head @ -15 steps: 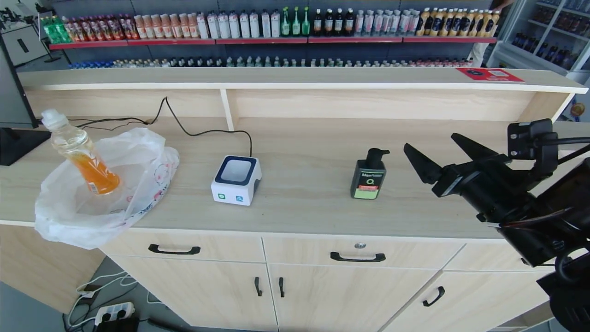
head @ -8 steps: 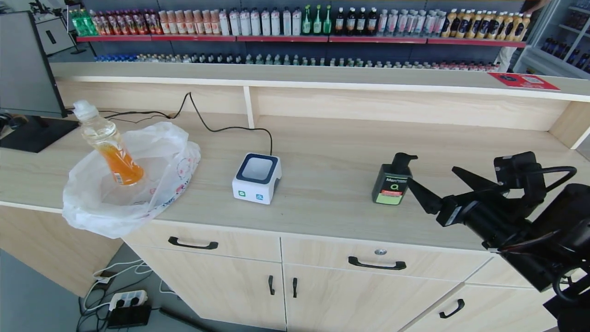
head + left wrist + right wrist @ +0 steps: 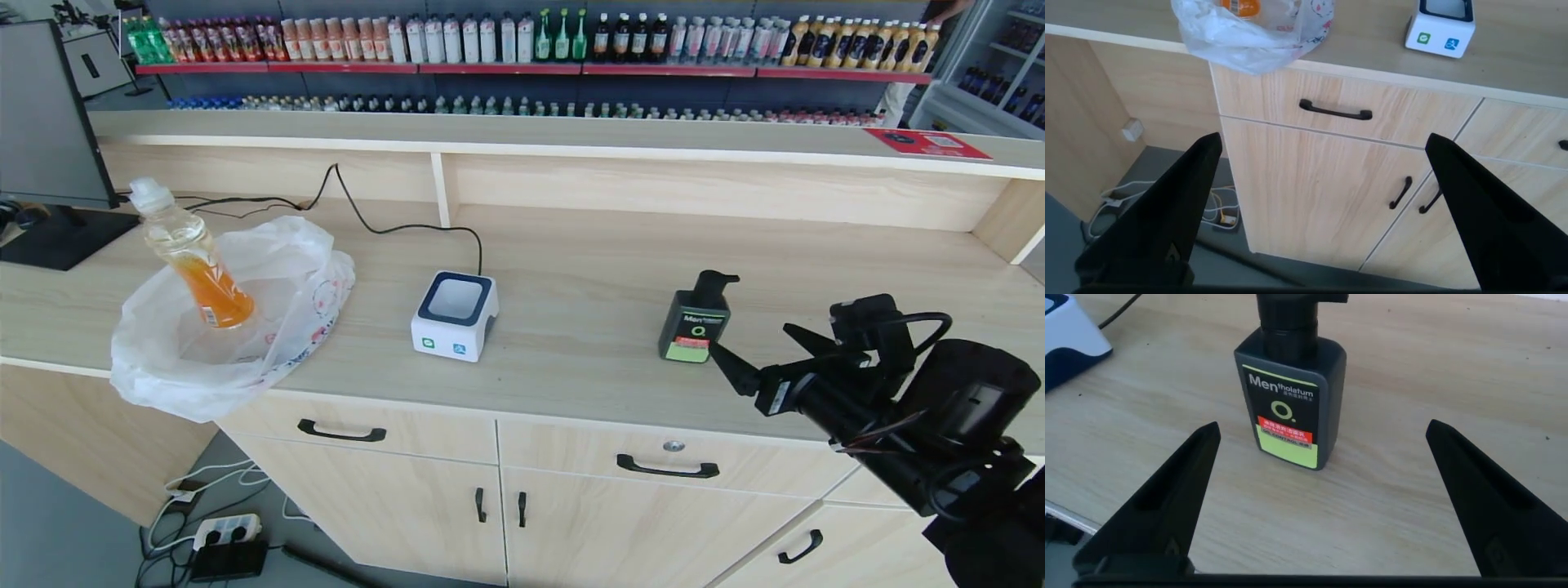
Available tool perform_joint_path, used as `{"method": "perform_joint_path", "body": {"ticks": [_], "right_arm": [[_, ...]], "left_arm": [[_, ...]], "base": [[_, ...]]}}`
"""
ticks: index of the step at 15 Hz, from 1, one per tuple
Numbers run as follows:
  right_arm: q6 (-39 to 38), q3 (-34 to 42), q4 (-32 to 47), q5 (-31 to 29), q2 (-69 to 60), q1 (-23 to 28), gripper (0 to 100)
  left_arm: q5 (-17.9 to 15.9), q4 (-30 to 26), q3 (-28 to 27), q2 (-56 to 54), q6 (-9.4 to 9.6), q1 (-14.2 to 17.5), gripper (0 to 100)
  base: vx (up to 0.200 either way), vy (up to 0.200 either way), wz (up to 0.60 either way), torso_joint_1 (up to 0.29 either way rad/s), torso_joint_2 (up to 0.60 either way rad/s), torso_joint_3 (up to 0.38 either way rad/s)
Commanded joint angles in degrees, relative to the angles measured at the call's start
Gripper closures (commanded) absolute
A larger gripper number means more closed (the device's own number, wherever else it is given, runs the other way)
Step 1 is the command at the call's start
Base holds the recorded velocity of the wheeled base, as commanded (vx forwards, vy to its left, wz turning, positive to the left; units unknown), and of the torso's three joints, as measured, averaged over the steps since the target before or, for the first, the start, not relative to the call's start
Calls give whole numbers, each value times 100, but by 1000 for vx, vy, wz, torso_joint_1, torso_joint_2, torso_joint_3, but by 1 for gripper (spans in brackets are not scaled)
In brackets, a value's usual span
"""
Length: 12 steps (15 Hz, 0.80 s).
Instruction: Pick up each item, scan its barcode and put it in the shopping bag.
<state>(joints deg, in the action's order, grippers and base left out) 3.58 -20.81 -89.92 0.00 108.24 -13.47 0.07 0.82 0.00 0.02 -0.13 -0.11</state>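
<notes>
A dark pump bottle (image 3: 694, 322) with a green and red label stands upright on the wooden counter (image 3: 588, 269), right of the white barcode scanner (image 3: 455, 314). My right gripper (image 3: 753, 340) is open, just right of the bottle and level with its base; one fingertip almost touches it. In the right wrist view the pump bottle (image 3: 1290, 400) stands a little beyond my open right gripper (image 3: 1323, 429), centred between the fingers. An orange drink bottle (image 3: 192, 257) leans inside the white shopping bag (image 3: 233, 343) at the counter's left end. My left gripper (image 3: 1323, 143) is open, low in front of the cabinet.
The scanner's black cable (image 3: 384, 227) runs to the back of the counter. A monitor (image 3: 45, 114) stands at the far left. A raised shelf (image 3: 522, 135) borders the counter's rear. Drawers with black handles (image 3: 1335, 110) lie below the front edge. The scanner (image 3: 1069, 343) sits beside the bottle.
The head camera shifted early on, sliding the whole scene rightward. Since then my right gripper has dropped lower and come closer to the pump bottle's base, staying open.
</notes>
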Motion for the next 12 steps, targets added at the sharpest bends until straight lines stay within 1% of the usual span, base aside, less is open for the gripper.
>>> {"method": "perform_joint_path", "body": {"ticks": [1,5,12], "right_arm": [[2,-134,-8,0,197,152,0],[2,-468,-8,0,285,248,0],[2,-705,-8,0,461,345,0]], "left_arm": [[1,6,0,-2,-4,2,0],[1,6,0,-2,5,2,0],[1,41,0,-2,22,2,0]], "base": [[0,0,0,0,0,0],[0,0,0,0,0,0],[0,0,0,0,0,0]]}}
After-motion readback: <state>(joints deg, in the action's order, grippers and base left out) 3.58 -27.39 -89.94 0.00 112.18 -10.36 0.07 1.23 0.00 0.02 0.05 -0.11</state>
